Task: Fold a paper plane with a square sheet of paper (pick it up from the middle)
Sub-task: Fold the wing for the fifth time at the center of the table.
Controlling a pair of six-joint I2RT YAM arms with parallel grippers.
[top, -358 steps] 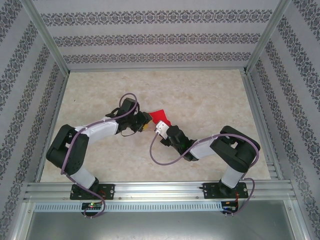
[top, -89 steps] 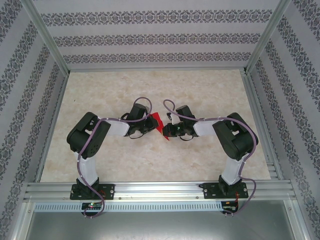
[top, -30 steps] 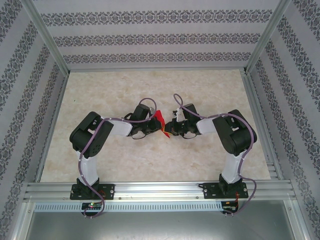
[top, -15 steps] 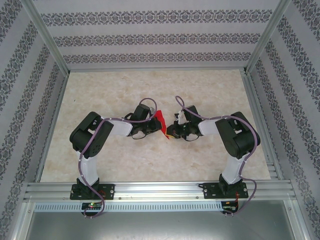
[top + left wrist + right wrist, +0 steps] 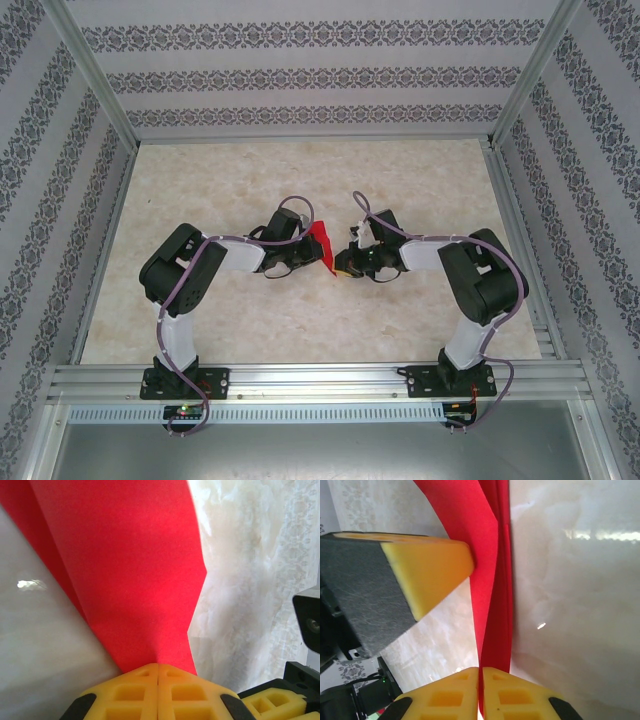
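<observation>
Red paper near the middle of the table, folded into layers and pinched from one side. At 9 o'clock of it, the left gripper, pads pressed together on a narrow corner of the paper. At 3 o'clock, the right gripper, not yet clamped on a folded edge.

Through the left wrist camera: yellow pads at 6 o'clock, paper widening toward 12, a crease down its left side. Through the right wrist camera: slightly parted pads at 6 o'clock, layered red edges rising to 12, the other gripper's yellow finger at 10 o'clock touching the paper.
</observation>
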